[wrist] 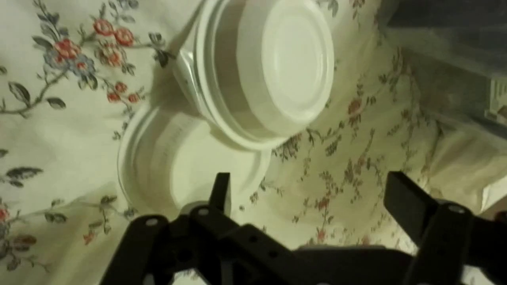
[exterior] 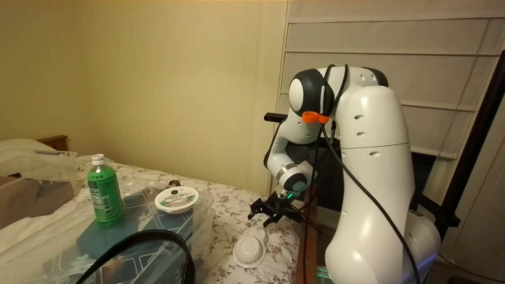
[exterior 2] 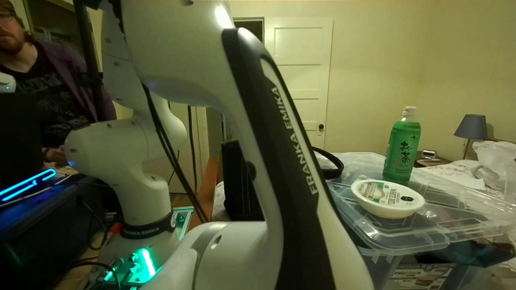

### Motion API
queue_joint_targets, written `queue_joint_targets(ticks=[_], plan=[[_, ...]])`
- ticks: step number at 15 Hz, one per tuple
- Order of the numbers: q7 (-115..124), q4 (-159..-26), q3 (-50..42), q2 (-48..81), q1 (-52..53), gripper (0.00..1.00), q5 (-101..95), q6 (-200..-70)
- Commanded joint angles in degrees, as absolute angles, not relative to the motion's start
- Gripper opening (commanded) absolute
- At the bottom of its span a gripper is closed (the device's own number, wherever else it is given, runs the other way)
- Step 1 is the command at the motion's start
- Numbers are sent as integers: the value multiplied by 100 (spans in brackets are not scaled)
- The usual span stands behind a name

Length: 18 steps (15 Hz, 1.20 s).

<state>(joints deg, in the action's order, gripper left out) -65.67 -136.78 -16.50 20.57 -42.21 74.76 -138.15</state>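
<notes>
One bowl partly hides another bowl.

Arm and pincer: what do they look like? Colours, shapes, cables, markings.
Arm: glossy white, rounded segments; black panel with pale FRANKA EMIKA lettering; black external cables; orange clip.
Pincer: black, angular, two jointed fingers, lighter screw heads.

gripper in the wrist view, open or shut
Open: in the wrist view the gripper's fingers stand wide apart, with the flowered cloth showing between them.
</notes>
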Motion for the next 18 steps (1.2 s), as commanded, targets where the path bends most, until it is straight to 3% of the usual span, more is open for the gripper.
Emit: queue_joint_targets(ticks=[1, 3, 8, 13, 18], plan=[[-7283, -13475, -1399, 2209, -4098, 75, 9024, -14724], [-7814, -13282, -1259, 2384, -4061, 69, 9923, -15344], [-9695, -12745, -1375, 2982, -3679, 33, 12166, -16588], [-10192, -12520, -1444, 3728, -3360, 0, 12512, -16981], [-10332, -12328, -1612, 3800, -3144, 0, 12861, -16846]])
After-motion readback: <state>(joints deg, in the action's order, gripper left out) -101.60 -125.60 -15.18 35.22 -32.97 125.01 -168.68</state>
